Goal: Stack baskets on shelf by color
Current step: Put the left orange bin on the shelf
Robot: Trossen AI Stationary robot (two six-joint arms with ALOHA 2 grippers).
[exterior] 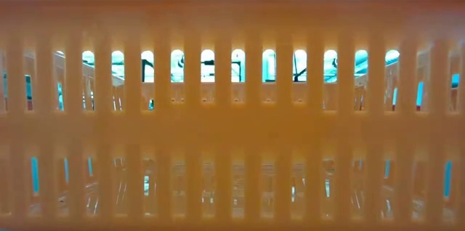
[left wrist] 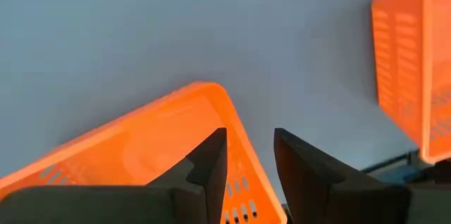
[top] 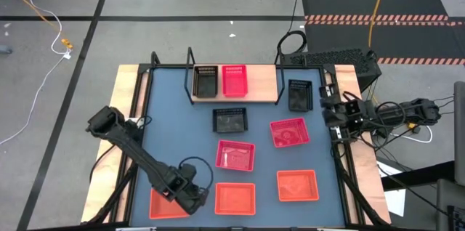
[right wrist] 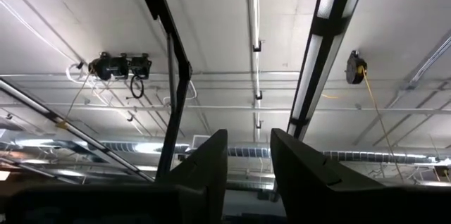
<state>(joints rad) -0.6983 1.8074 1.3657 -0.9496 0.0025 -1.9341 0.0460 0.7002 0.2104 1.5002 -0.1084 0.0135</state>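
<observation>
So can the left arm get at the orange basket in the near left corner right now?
Probably yes. The left claw is right over that orange basket, fingers straddling its wall, slightly apart. Nothing lies in the way; the next orange basket sits clear beside it.

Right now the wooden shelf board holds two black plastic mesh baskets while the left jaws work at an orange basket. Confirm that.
Not quite: the high view shows the wooden shelf board holding one black plastic mesh basket and one pinkish-red mesh basket. The left jaws are indeed at an orange basket.
</observation>
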